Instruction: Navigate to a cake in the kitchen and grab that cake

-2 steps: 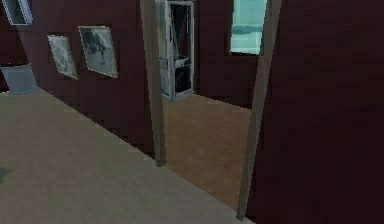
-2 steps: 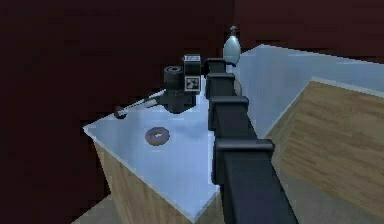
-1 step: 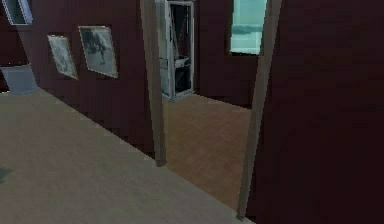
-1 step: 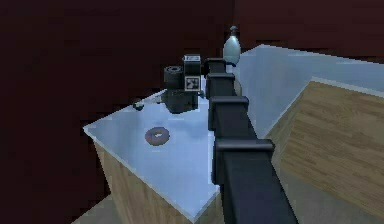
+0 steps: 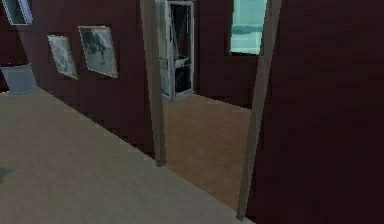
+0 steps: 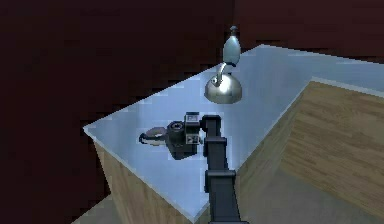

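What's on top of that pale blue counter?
A silver kettle stands on the counter, and a small dark round thing lies by the gripper. The arm covers the counter beneath it, so anything there is hidden.

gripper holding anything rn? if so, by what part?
Cannot tell: the gripper sits at a small grey thing lying on the pale tabletop, so a hold is unconfirmed.

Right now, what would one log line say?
ahead: doorway | side: gripper at counter, kettle beyond | holding: cannot tell
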